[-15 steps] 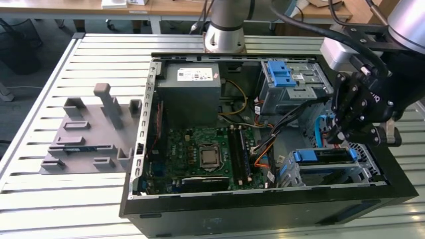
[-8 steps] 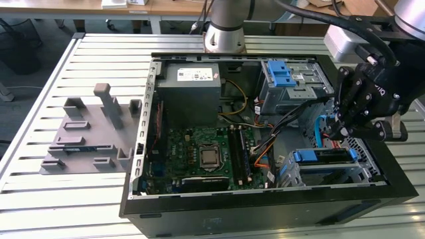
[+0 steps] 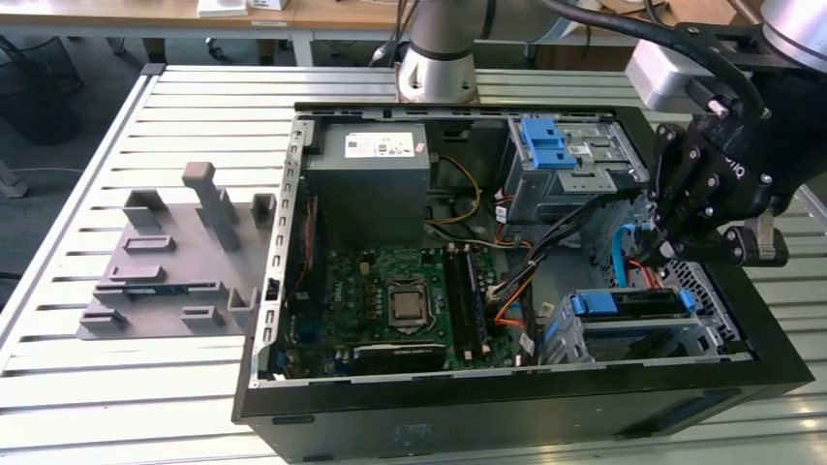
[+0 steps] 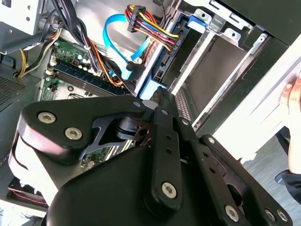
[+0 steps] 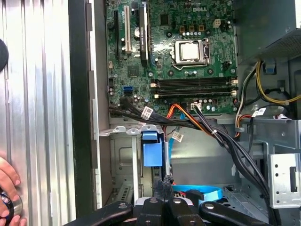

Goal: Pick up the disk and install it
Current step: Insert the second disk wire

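The disk (image 3: pixel 630 305) sits on edge in the metal bay (image 3: pixel 704 334) at the open computer case's near corner, on the exterior view's right. Its blue frame (image 3: pixel 595 303) faces the motherboard, and its label is hidden. In the first wrist view the frame's blue tab (image 5: pixel 152 148) stands in the bay slot. My black gripper (image 3: pixel 665 250) hangs inside the case just above the disk's far end. In both wrist views its fingers (image 4: pixel 162 141) are pressed together, with the tip (image 5: pixel 163 186) beside the blue edge (image 4: pixel 151 87). Nothing shows between them.
A grey power supply (image 3: pixel 375 184), the green motherboard (image 3: pixel 401 300) and an upper drive cage with a blue latch (image 3: pixel 549 145) fill the case. Cable bundles (image 5: pixel 225 141) and a blue cable (image 5: pixel 200 193) cross near the bay. A grey fixture (image 3: pixel 168 262) lies outside. A person's hand (image 5: pixel 7 186) rests on the slatted table.
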Available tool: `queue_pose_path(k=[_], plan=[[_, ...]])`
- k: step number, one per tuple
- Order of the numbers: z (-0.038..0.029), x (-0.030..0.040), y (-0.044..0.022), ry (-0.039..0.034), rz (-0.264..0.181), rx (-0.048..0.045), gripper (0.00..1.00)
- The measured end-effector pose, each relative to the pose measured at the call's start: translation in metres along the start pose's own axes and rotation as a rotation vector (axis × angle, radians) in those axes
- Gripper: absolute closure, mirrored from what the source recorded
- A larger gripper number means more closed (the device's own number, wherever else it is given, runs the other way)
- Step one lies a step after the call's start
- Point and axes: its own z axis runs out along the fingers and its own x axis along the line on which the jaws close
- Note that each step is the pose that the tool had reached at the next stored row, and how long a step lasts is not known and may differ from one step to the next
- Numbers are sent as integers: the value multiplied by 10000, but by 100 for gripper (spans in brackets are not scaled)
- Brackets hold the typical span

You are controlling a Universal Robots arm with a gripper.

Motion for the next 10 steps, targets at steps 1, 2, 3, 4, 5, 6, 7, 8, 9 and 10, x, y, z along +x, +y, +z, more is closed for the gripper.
queue_pose_path(k=[1,2,3,4,5,6,7,8,9,10], plan=[[0,-8,1,0,0,0,89],[0,-17,1,1,-1,0,89],[0,-27,3,2,0,0,89],[1,-39,4,1,0,0,89],[1,-50,5,0,0,0,89],[1,-55,6,0,0,0,89],[1,-55,7,0,0,0,89],[-1,-54,10,1,0,0,89],[-6,-56,14,3,1,0,89],[-13,-59,18,1,1,0,89]])
